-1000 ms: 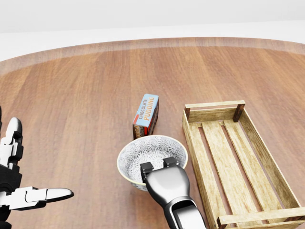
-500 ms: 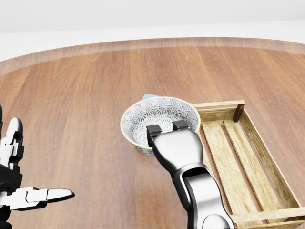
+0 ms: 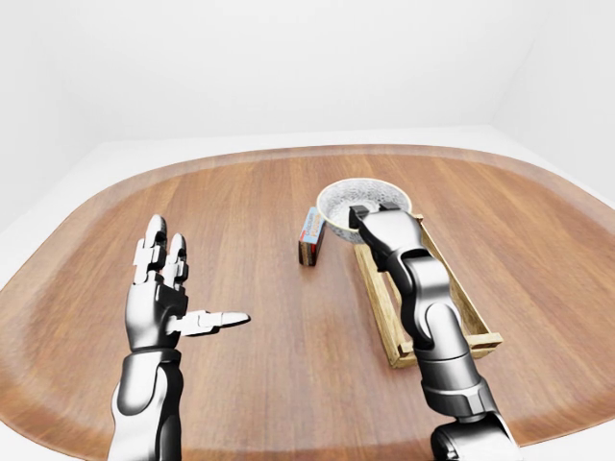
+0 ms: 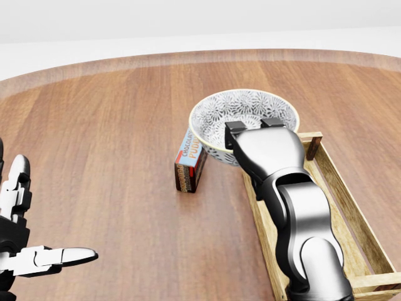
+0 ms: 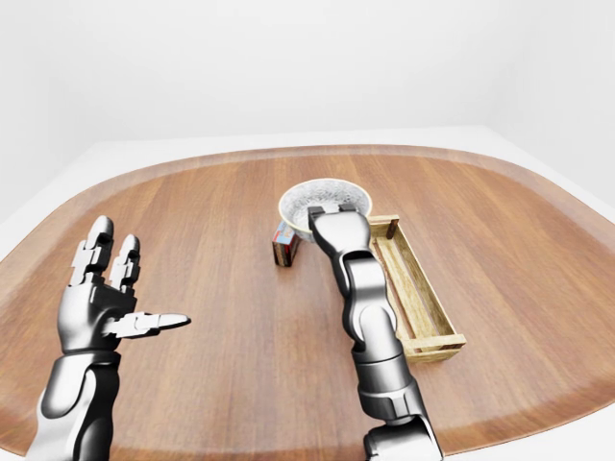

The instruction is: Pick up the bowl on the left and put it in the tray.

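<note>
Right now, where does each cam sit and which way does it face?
Head view: on the head, pitched down at the table; right hand grips the patterned bowl by its rim at the top-left corner of the wooden tray, chocolate pudding box left of it; left hand open at lower-left edge.
Left-eye view: on the head, wider, looking over both arms across the whole table.
Right-eye view: same, shifted sideways.
Shared: eye pair nearly identical; all three show bowl, tray, box, both hands.

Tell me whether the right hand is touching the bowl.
Touching. The head view shows fingers of the right hand hooked over the bowl rim, gripping it.
</note>
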You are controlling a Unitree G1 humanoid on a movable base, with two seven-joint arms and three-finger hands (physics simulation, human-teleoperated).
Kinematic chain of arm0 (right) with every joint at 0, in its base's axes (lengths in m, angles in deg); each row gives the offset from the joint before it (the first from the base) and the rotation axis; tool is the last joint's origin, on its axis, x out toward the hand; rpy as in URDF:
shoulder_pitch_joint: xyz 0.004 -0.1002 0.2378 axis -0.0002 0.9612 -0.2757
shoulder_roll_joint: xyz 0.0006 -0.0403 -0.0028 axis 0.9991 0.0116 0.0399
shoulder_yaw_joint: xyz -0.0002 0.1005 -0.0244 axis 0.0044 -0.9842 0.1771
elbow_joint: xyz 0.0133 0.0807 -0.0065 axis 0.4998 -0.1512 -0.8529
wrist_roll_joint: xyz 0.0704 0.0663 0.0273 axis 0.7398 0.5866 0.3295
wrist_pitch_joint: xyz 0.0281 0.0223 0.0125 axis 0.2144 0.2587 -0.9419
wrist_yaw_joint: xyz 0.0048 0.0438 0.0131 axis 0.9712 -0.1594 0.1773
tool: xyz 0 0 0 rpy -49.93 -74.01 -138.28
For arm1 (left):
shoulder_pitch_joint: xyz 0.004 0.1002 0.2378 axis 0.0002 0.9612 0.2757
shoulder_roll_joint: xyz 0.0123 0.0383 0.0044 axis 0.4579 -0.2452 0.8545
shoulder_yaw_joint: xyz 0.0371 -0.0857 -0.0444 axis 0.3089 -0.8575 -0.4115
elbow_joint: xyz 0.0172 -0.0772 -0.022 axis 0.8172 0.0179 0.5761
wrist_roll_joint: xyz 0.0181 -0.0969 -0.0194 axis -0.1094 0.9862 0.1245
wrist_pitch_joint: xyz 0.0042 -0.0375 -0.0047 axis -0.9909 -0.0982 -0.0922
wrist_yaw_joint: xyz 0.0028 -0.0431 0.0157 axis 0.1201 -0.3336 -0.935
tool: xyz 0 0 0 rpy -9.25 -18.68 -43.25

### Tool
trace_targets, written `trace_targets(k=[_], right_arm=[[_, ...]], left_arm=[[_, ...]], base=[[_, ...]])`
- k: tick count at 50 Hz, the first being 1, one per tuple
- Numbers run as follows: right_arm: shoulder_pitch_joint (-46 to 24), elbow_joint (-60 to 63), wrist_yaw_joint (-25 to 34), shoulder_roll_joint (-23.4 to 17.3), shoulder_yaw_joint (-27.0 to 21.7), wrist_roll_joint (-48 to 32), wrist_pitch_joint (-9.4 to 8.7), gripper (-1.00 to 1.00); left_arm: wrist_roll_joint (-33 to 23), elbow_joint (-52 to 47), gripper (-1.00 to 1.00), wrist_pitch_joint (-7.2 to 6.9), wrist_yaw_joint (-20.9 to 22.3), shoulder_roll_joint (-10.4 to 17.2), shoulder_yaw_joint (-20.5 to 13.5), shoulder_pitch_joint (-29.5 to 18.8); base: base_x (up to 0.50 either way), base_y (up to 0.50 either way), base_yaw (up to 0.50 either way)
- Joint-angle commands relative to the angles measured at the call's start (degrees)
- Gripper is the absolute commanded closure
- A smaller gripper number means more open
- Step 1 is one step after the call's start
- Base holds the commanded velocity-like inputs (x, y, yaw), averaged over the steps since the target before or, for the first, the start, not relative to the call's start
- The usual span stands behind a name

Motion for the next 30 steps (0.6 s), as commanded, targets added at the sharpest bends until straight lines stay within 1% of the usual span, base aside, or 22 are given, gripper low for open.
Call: trace_targets(k=[1,5,12,15,17,24,30], right_arm=[[-5.7,-5.97,-1.42,-3.92,-3.64,2.12,0.0,1.0],[-7.26,-10.64,-3.91,-6.22,-4.57,4.2,0.0,1.0],[-8.55,-14.51,-5.71,-8.86,-5.6,6.66,0.0,1.0],[-9.79,-18.29,-8.74,-10.47,-6.17,7.05,0.0,1.0],[-10.25,-20.52,-9.74,-10.98,-6.49,8.22,0.0,1.0],[-10.81,-22.57,-10.96,-12.21,-6.3,9.09,0.0,1.0],[-11.32,-26.08,-13.59,-12.94,-6.4,9.76,0.0,1.0]], left_arm=[[-2.3,4.67,-1.0,0.0,-0.65,-0.75,2.47,-0.34],[-2.36,4.92,-1.0,0.0,-0.7,-0.72,2.56,-0.42],[-2.55,5.3,-1.0,0.0,-0.85,-0.68,2.81,-0.59],[-2.61,5.51,-1.0,0.0,-0.85,-0.68,2.92,-0.63],[-2.69,6.25,-1.0,0.0,-0.86,-0.59,2.91,-0.92],[-2.53,5.91,-1.0,0.0,-0.92,-0.54,2.83,-0.86],[-2.46,5.58,-1.0,0.0,-0.82,-0.54,2.79,-0.65]], base=[[0.0,0.0,0.0],[0.0,0.0,0.0],[0.0,0.0,0.0],[0.0,0.0,0.0],[0.0,0.0,0.0],[0.0,0.0,0.0],[0.0,0.0,0.0]])
